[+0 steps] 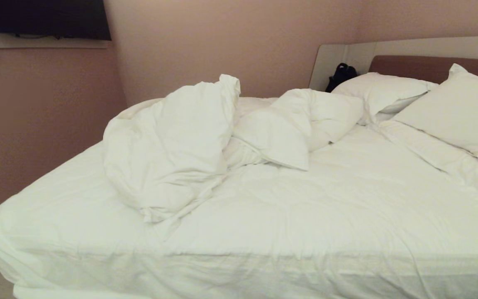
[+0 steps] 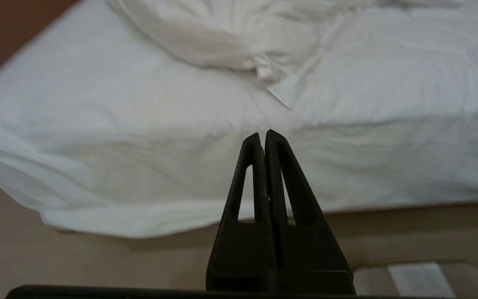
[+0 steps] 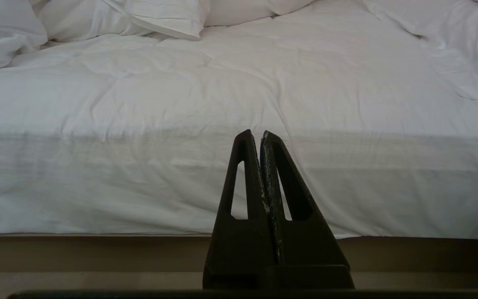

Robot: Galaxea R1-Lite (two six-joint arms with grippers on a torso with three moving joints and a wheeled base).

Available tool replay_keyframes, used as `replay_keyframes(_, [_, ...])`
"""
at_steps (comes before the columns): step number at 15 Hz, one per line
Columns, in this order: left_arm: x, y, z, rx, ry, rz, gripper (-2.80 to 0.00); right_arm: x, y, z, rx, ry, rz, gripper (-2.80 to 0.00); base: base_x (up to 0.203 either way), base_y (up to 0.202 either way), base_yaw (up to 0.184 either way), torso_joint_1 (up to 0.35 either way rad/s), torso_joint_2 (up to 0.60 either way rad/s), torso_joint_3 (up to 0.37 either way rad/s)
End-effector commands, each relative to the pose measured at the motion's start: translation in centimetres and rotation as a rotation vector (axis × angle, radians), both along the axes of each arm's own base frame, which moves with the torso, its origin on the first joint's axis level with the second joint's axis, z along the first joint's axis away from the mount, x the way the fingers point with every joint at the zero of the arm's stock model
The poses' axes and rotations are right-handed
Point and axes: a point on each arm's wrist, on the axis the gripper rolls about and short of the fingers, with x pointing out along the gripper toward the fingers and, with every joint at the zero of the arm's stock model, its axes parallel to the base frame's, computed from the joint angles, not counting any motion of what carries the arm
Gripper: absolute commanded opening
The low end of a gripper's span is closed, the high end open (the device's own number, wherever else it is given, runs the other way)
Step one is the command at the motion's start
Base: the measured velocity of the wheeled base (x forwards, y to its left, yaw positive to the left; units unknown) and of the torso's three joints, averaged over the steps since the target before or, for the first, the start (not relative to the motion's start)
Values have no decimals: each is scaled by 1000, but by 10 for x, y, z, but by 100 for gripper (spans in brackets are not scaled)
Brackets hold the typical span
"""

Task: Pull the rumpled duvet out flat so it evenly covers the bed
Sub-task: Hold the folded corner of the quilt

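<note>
The duvet [image 1: 168, 145] is bunched up in a big puffy heap toward the left half of the bed [image 1: 425, 68], with one tall fold standing up near the far-left side and a second lump [image 1: 297, 124] slumped next to it toward the middle. The bed sheet lies flatter and spreads over the near part of the mattress, hanging over the near edge, wrinkly but roughly laid out. Two pillows [image 1: 463, 112] sit at the head end on the right, up against the reddish-brown headboard insert, and there's some small black thing [image 1: 340, 74] tucked in the corner behind them, can't tell what it is. A dark screen [image 1: 48, 18] hangs on the pink wall at the far left. Neither arm shows up in the head view. From the wrist cams: the left end effector [image 2: 262, 135] has its fingers pressed together with nothing between them, hanging just off the near-left corner of the bed, pointing at the draped edge below the heap's lowest fold. The right end effector [image 3: 256, 135] is also pinched closed and empty, aimed at the side of the bed further right, over the beige floor [image 3: 56, 253], not touching the fabric.
</note>
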Motion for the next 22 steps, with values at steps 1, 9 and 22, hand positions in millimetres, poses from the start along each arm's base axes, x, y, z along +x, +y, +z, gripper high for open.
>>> replay_keyframes(1, [31, 0, 11, -20, 187, -6, -280, 0, 0, 0, 0, 0, 1, -280, 0, 0, 0, 0, 0, 0])
replay_keyframes(9, [209, -2, -17, -134, 641, -13, -280, 0, 0, 0, 0, 0, 1, -280, 0, 0, 0, 0, 0, 0])
replay_keyframes(22, [328, -52, -27, -50, 584, -51, -280, 0, 0, 0, 0, 0, 1, -280, 0, 0, 0, 0, 0, 0])
